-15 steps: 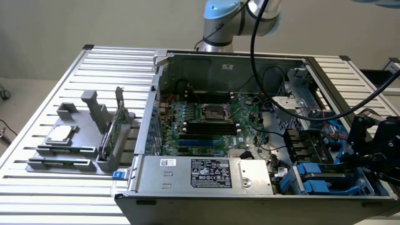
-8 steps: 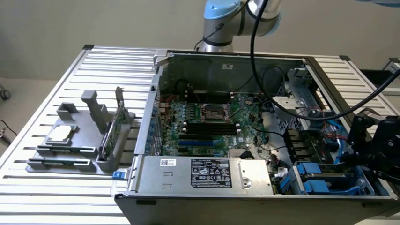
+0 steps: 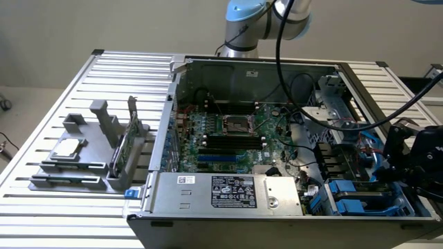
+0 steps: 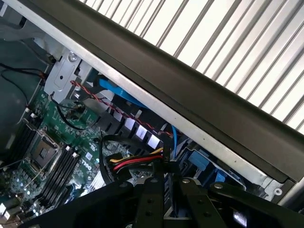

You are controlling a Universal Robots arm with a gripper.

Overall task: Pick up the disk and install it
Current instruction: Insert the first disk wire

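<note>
The disk (image 3: 361, 200), as far as can be told, is seated w/ its blue rails in the drive bay at the near end of the PC case (image 3: 207, 228), on the exterior view's right; its label can't be made out. The gripper (image 3: 408, 161) is held just above that bay, at the case's right wall. In the wrist view the gripper (image 4: 165, 179) is seen clenched, its fingers (image 4: 151, 199) drawn nearly together, w/ nothing made out between them. Yellow, red & black power cables (image 4: 135, 161) are seen just beyond. The motherboard (image 3: 229, 129) is exposed mid-case. A grey fixture (image 3: 76, 155) w/ a silver chip (image 3: 67, 149) & a green card (image 3: 119, 148) is set on the slatted table (image 3: 41, 207), well apart, on the exterior view's left.
</note>
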